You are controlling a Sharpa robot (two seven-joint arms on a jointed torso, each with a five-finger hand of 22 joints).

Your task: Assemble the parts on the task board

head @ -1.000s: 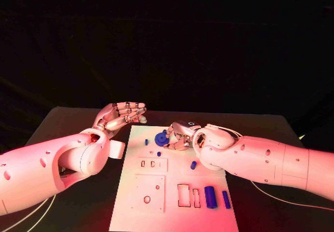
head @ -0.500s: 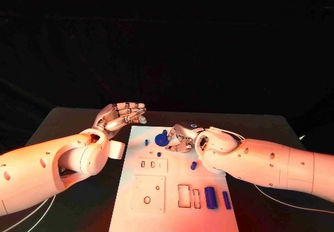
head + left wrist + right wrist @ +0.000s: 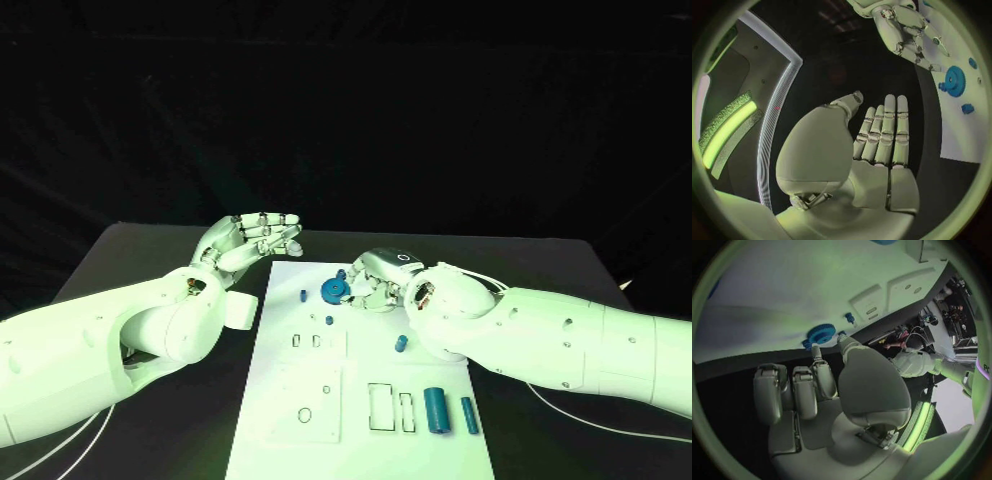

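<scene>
— Anything moved since a second ago?
— Very little. Over that second the right robot hand [image 3: 381,281] has crept slightly toward three o'clock on the task board [image 3: 289,410], staying beside the blue gear [image 3: 335,290]. The left robot hand [image 3: 254,238] has kept its place, and the parts lie where they lay.

— What is the right one doing?
— It sits at the board's twelve o'clock end, just at three o'clock of the gear. In the right wrist view its fingers [image 3: 820,374] reach toward the gear [image 3: 821,333]; whether they touch or pinch it, I cannot tell.

— And the left?
— Released, holding nothing. It hovers over the desk [image 3: 144,250] off the board's eleven o'clock corner, fingers [image 3: 891,125] straight and side by side in the left wrist view.

— Where are the other parts?
— A small blue peg [image 3: 304,295] lies at nine o'clock of the gear, a blue stud [image 3: 329,320] just at six o'clock of it. A short blue cylinder [image 3: 400,345] lies near the board's middle. Two long blue bars [image 3: 436,408] lie at the five o'clock corner, beside open rectangular slots [image 3: 381,406].
</scene>
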